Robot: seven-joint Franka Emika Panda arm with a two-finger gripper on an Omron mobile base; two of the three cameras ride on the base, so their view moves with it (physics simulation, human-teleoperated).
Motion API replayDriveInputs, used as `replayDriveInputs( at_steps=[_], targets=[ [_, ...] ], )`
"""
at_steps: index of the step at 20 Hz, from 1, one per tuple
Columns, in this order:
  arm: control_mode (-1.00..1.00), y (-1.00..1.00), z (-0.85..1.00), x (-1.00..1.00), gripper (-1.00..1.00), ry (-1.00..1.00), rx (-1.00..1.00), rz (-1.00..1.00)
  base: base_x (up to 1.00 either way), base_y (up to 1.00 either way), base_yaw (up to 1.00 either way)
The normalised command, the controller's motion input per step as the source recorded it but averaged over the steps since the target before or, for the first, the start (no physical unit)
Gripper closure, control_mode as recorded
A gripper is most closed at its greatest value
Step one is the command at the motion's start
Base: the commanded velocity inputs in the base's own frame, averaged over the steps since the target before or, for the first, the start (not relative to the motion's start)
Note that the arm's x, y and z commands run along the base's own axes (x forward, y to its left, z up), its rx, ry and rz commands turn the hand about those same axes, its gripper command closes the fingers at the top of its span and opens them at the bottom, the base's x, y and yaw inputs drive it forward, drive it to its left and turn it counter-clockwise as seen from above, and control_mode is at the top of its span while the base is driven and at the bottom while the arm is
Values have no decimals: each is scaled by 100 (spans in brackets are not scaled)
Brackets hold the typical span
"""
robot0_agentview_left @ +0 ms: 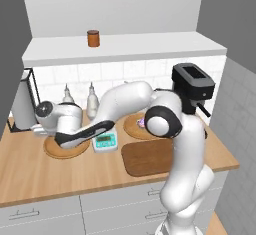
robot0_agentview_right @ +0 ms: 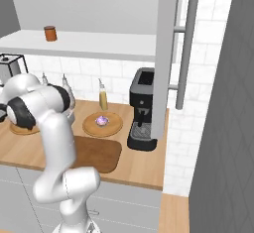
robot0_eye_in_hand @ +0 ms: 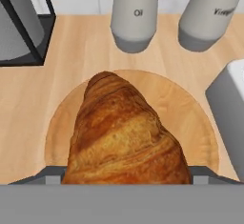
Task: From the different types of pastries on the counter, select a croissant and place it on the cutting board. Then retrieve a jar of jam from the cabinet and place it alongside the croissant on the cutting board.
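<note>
The golden-brown croissant lies on a light round wooden plate at the left of the counter. My gripper is low over it and open, one fingertip on each side of the pastry. In the left base view the hand hangs over that plate. The dark cutting board lies bare near the front edge. A purple-and-white pastry sits on a second round plate. The jar of jam stands on the cabinet shelf.
Two grey bottles stand just behind the croissant's plate. A paper towel holder is to its left and a small scale to its right. A black coffee machine stands at the counter's right end, and a yellow bottle stands behind the purple pastry.
</note>
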Motion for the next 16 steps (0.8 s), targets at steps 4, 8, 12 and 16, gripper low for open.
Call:
replayDriveInputs(
  at_steps=[4, 8, 12, 16],
  targets=[
    [-100, -22, 41, -50, 100, -17, 8, 0, 0, 0, 0],
    [-100, -29, 39, -50, 100, -14, 10, 0, 0, 0, 0],
    [-100, -41, 42, -51, 100, -10, 13, 0, 0, 0, 0],
    [-100, -54, 42, -62, 100, -6, 18, -2, 0, 0, 0]
  ],
)
